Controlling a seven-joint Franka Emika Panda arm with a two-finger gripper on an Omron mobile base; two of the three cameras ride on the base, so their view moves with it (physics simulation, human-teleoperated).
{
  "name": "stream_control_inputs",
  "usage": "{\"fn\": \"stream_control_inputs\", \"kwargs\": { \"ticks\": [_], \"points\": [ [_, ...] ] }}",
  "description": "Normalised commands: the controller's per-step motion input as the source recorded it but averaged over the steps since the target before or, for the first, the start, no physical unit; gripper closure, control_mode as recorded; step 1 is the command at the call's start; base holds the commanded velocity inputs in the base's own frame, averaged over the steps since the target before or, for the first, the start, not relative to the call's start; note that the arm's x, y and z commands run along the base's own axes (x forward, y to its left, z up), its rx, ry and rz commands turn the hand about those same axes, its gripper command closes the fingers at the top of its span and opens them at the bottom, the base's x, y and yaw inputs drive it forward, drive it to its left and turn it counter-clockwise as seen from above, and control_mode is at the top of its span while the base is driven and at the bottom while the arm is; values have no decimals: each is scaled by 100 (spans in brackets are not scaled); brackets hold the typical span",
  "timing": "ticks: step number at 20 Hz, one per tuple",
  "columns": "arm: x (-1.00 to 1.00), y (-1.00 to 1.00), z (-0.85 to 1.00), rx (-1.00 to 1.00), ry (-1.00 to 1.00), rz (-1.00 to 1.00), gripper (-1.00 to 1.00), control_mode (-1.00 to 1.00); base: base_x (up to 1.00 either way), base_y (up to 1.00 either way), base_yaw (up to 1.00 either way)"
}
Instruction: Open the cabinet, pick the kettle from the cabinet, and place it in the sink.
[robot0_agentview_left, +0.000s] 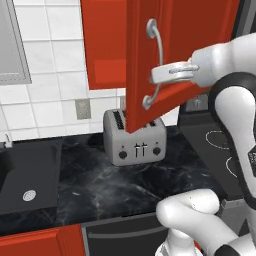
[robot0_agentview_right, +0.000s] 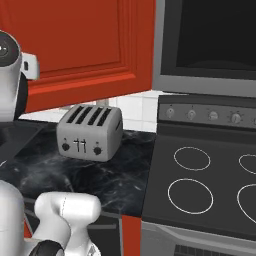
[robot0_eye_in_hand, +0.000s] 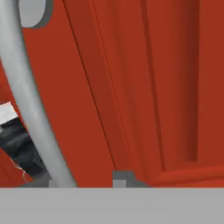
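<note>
Jaws (robot0_agentview_left: 156, 75) reach the handle (robot0_agentview_left: 156, 64) of the cabinet (robot0_agentview_left: 150, 60) door, swung ajar; their state is unclear. Below the door, toaster (robot0_agentview_left: 134, 137); sink (robot0_agentview_left: 30, 175) left of it. Hand view: handle close beside the door panel (robot0_eye_in_hand: 144, 87).

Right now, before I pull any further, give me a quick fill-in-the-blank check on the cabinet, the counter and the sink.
1. The gripper is at the cabinet door's silver ____.
2. The cabinet door stands partly ____.
3. On the counter below the door sits a silver ____.
4. The sink basin is ____.

Missing words: handle; open; toaster; empty
</note>
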Motion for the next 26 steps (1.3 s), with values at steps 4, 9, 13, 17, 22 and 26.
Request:
{"fn": "stream_control_inputs", "kwargs": {
  "ticks": [4,9,13,17,22,26],
  "points": [
    [-21,-49,0,3,13,26,100,-100,0,0,0],
    [-23,-53,0,1,0,25,100,-100,0,0,0],
    [-26,-57,0,3,-2,23,100,-100,0,0,0],
    [-25,-56,-1,3,-7,19,100,-100,0,0,0],
    [-18,-59,0,4,0,10,100,-100,0,0,0],
    [-14,-58,0,4,0,1,100,-100,0,0,0]
  ]
}}
